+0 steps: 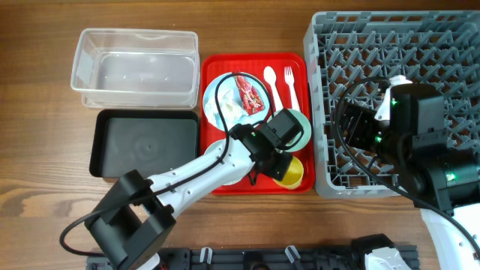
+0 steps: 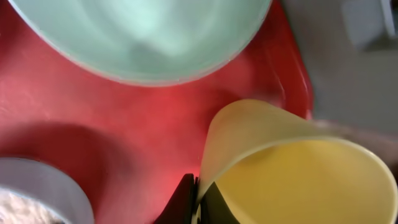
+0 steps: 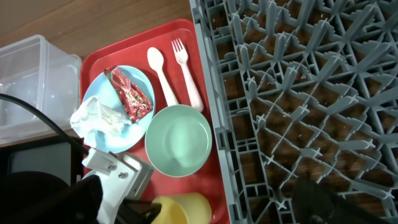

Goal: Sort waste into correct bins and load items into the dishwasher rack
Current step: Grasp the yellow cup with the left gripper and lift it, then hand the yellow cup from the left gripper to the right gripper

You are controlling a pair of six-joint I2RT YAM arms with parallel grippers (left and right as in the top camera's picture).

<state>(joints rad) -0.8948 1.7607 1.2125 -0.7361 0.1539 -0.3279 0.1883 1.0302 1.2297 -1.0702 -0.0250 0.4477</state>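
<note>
Grey pegged dishwasher rack (image 1: 450,45) at right, flat on table. Clear tub (image 1: 84,75) far left, upright; black tray (image 1: 146,142) just near of it. On the red tray (image 1: 217,64) between: light-blue plate (image 3: 94,90) far left, carrying red wrapper (image 3: 129,93) and crumpled white napkin (image 3: 96,118). White spoon (image 3: 163,78) and fork (image 3: 186,71) side by side to its right, heads far. Mint-green bowl (image 3: 178,140) upright near them. Yellow cup (image 2: 298,174) tilted at near right, wall pinched by left gripper (image 2: 196,199). Small blue bowl (image 2: 56,177) near left, holding rice scraps (image 2: 15,208).
</note>
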